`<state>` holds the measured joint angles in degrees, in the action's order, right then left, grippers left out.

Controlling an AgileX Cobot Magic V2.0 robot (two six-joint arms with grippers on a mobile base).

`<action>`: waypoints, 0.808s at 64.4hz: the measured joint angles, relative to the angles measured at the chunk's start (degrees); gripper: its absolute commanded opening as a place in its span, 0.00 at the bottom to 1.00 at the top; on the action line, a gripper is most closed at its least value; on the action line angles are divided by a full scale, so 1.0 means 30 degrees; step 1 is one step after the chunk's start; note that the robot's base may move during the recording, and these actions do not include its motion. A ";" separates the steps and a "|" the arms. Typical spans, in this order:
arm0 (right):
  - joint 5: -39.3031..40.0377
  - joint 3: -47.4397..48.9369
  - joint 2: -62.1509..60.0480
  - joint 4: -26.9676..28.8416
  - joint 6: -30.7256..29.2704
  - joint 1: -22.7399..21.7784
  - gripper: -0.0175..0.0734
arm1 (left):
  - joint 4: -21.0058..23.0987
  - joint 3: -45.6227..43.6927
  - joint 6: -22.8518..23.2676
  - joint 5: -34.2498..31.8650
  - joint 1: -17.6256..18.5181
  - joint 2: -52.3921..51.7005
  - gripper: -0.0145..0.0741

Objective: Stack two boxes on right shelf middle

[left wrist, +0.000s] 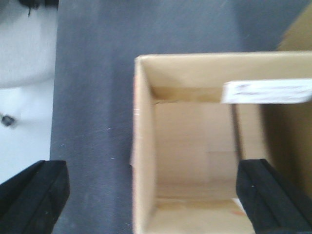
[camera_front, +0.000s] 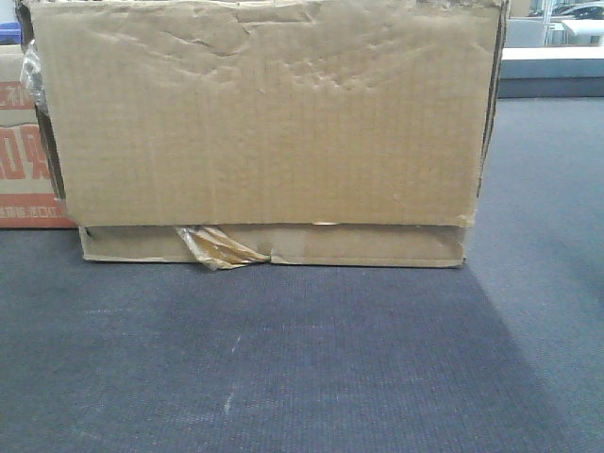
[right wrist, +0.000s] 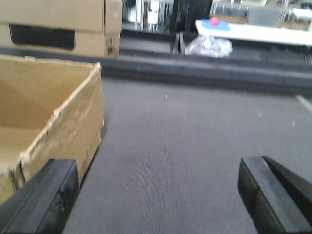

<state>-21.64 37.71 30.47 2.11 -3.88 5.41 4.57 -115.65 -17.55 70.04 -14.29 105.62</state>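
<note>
The large brown box [camera_front: 264, 113], its face dented and wrinkled, with peeling yellowish tape [camera_front: 222, 249] near its bottom, rests on grey carpet. In the left wrist view I look down into the open box [left wrist: 195, 136]. My left gripper [left wrist: 153, 197] is open, its fingers standing either side of the box's left wall. My right gripper [right wrist: 158, 195] is open over bare carpet, and a torn corner of the box [right wrist: 63, 122] lies just left of its left finger. The right shelf is out of view.
A cardboard box with orange-red print [camera_front: 24, 160] stands behind the large box at left. A white label [left wrist: 267, 91] lies across the box's top edge. Far back stand a printed carton [right wrist: 58, 27], a plastic bag [right wrist: 207, 46] and a white table [right wrist: 253, 31].
</note>
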 measured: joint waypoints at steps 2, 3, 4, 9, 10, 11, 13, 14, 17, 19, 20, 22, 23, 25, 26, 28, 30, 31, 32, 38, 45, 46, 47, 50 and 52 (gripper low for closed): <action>-0.0284 0.0000 0.0000 0.0000 0.0000 0.0000 0.82 | -0.0035 -0.0153 -0.0157 0.0041 -0.0047 0.0469 0.84; -0.0427 0.0000 0.0000 0.0000 0.0000 0.0000 0.82 | -0.0083 -0.0229 -0.0201 0.0041 -0.0047 0.0650 0.84; -0.0556 0.0000 0.0000 0.0000 0.0000 0.0000 0.82 | -0.0083 -0.0322 -0.0248 0.0041 -0.0047 0.0829 0.84; -0.1180 0.0000 0.0000 0.0000 0.0000 0.0000 0.82 | -0.0122 -0.0695 -0.0359 0.0065 -0.0047 0.1772 0.84; -0.1287 0.0000 0.0000 0.0000 0.0000 0.0000 0.82 | -0.0122 -0.0754 -0.0413 0.0065 -0.0047 0.1925 0.84; -0.1345 0.0000 0.0000 0.0000 0.0000 0.0000 0.82 | -0.0122 -0.0806 -0.0413 0.0065 -0.0047 0.2166 0.84; -0.1419 0.0000 0.0000 0.0000 0.0000 0.0000 0.82 | -0.0122 -0.0902 -0.0448 0.0065 -0.0047 0.2459 0.84; -0.1429 0.0000 0.0000 0.0000 0.0000 0.0000 0.82 | -0.0122 -0.0906 -0.0448 0.0065 -0.0047 0.2591 0.84; -0.1510 0.0000 0.0000 0.0000 0.0000 0.0000 0.82 | -0.0122 -0.0990 -0.0448 0.0065 -0.0047 0.2994 0.84; -0.1503 0.0000 0.0000 0.0000 0.0000 0.0000 0.82 | -0.0122 -0.1004 -0.0448 0.0065 -0.0047 0.3300 0.84; -0.1534 0.0000 0.0000 0.0000 0.0000 0.0000 0.82 | -0.0122 -0.1004 -0.0448 0.0065 -0.0047 0.3420 0.84; -0.1534 0.0000 0.0000 0.0000 0.0000 0.0000 0.82 | -0.0122 -0.1004 -0.0448 0.0030 -0.0047 0.3706 0.84; -0.1534 0.0000 0.0000 0.0000 0.0000 0.0000 0.82 | -0.0122 -0.1004 -0.0448 0.0030 -0.0047 0.3815 0.84; -0.1534 0.0000 0.0000 0.0000 0.0000 0.0000 0.82 | -0.0122 -0.1004 -0.0448 0.0030 -0.0047 0.4028 0.84; -0.1534 0.0000 0.0000 0.0000 0.0000 0.0000 0.82 | -0.0122 -0.1035 -0.0448 -0.0009 -0.0047 0.4168 0.84; -0.1534 0.0000 0.0000 0.0000 0.0000 0.0000 0.82 | -0.0122 -0.1035 -0.0448 -0.0011 -0.0047 0.4359 0.84; -0.1534 0.0000 0.0000 0.0000 0.0000 0.0000 0.82 | -0.0122 -0.1035 -0.0448 -0.0042 -0.0047 0.4560 0.84; -0.1546 0.0000 0.0000 0.0000 0.0000 0.0000 0.82 | -0.0122 -0.1035 -0.0448 -0.0042 -0.0047 0.4688 0.84; -0.1546 0.0000 0.0000 0.0000 0.0000 0.0000 0.82 | -0.0122 -0.1035 -0.0448 -0.0088 -0.0047 0.4762 0.84; -0.1546 0.0000 0.0000 0.0000 0.0000 0.0000 0.82 | -0.0122 -0.1035 -0.0448 -0.0124 -0.0047 0.5103 0.84; -0.1577 0.0000 0.0000 0.0000 0.0000 0.0000 0.82 | -0.0122 -0.1035 -0.0448 -0.0121 -0.0047 0.5273 0.84; -0.1577 0.0000 0.0000 0.0000 0.0000 0.0000 0.82 | -0.0122 -0.1035 -0.0448 -0.0085 -0.0047 0.5273 0.84; -0.1577 0.0000 0.0000 0.0000 0.0000 0.0000 0.82 | -0.0122 -0.1035 -0.0448 -0.0083 -0.0047 0.5312 0.84; -0.1577 0.0000 0.0000 0.0000 0.0000 0.0000 0.82 | -0.0122 -0.1035 -0.0460 -0.0051 -0.0047 0.5340 0.82; -0.1577 0.0000 0.0000 0.0000 0.0000 0.0000 0.82 | -0.0122 -0.1035 -0.0460 -0.0039 -0.0047 0.5351 0.79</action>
<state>-26.37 37.71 30.47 2.11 -3.88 5.41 4.21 -118.75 -18.93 69.92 -14.43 121.68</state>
